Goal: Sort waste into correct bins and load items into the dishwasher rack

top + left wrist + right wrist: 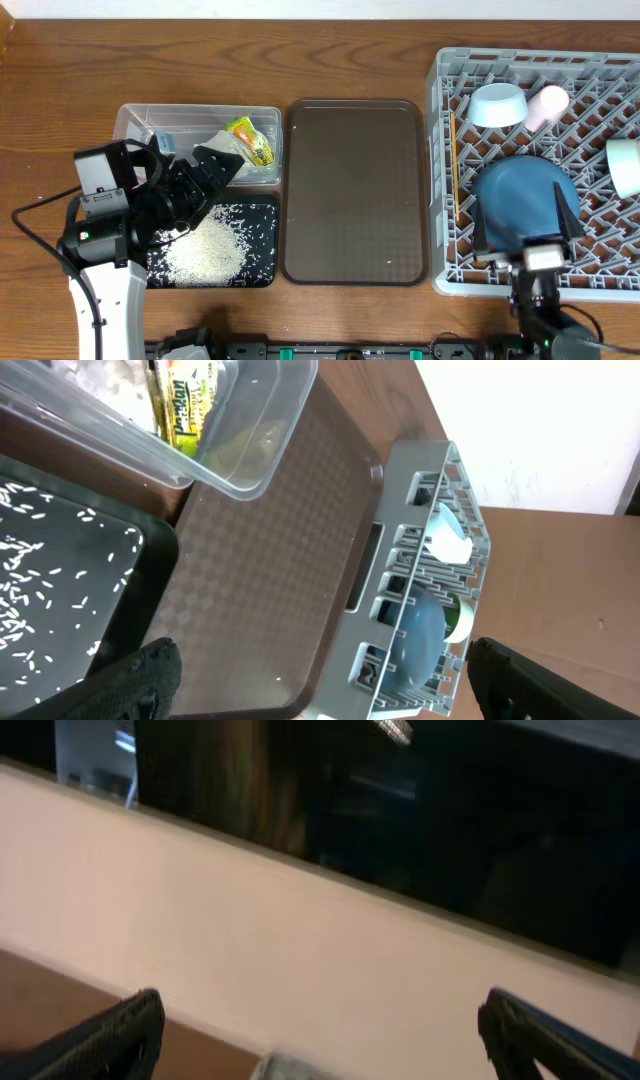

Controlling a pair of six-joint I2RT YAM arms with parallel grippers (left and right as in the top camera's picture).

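My left gripper [215, 165] hangs open and holds nothing, over the edge between the clear tub [130, 120] and the black tray [265, 275]. The tub holds a yellow-green wrapper [250, 140] with a pale tissue [226, 142] beside it. White rice [205, 250] lies heaped in the black tray. The grey rack [445, 150] carries a dark-blue plate [525, 190], a light-blue bowl [497, 104], a pink cup [548, 106] and a mint bowl [625, 165]. My right gripper [525, 218] is open high above the rack. Its wrist view shows its fingers [130, 1030], a pale wall, dark glass above and some brown surface below.
A brown serving tray [355, 190] lies between the bins and the rack, bare apart from a stray grain. In the left wrist view the tub [250, 470], brown tray [270, 580] and rack [400, 560] run off to the right.
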